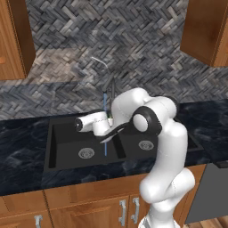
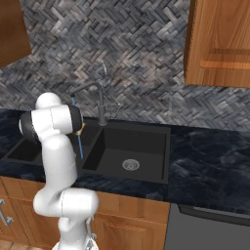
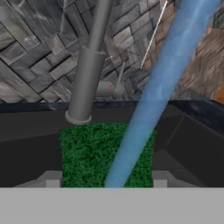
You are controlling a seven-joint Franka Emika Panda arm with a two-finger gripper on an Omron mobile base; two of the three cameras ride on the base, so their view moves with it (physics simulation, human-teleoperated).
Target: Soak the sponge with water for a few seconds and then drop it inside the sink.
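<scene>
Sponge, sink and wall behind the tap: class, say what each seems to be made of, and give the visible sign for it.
Sponge: its green face looks like coarse scrub fibre, speckled and matte. Sink: matte black, perhaps composite or coated metal, with flat walls lacking shine and a silvery drain that looks metallic. Wall: looks like grey stone tile laid in a herringbone pattern, with mottled, uneven tones.

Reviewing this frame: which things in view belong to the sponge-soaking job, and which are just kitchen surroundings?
Part of the job:
- sponge, green side showing, clamped in the gripper
- water, stream running across the sponge
- sink, black double basin
- faucet

Just surroundings:
- countertop
- wooden cabinets
- herringbone backsplash
</scene>
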